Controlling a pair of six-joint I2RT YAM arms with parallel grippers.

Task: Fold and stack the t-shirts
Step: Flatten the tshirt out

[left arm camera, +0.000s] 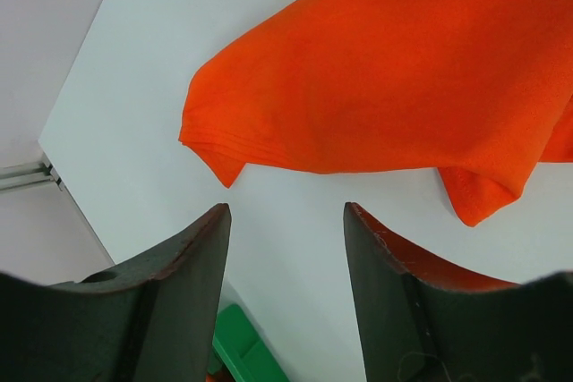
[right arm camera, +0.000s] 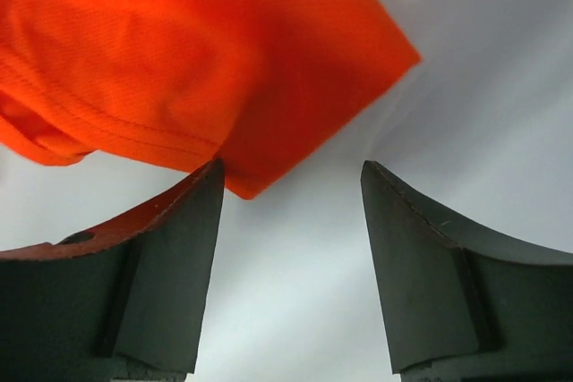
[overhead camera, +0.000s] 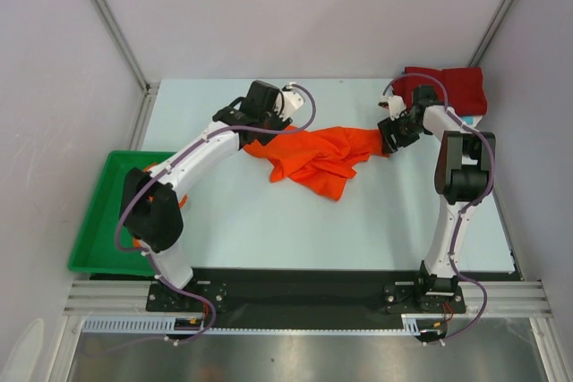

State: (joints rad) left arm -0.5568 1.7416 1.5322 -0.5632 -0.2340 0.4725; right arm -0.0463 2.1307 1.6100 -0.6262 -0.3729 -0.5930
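From above, an orange t-shirt [overhead camera: 313, 157] lies crumpled in the middle of the table [overhead camera: 269, 230]; the right arm [overhead camera: 461, 167] hides part of a dark red t-shirt [overhead camera: 452, 87] in the far corner. The left wrist view shows the left end effector [left arm camera: 286, 212] partly open and empty near the orange hem. The right wrist view shows the right end effector [right arm camera: 294, 167] open and empty too, beside an orange corner.

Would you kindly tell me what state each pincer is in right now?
Left pincer: open, holding nothing; the orange shirt lies just beyond its tips.
Right pincer: open, holding nothing; the shirt's edge is beside one finger.
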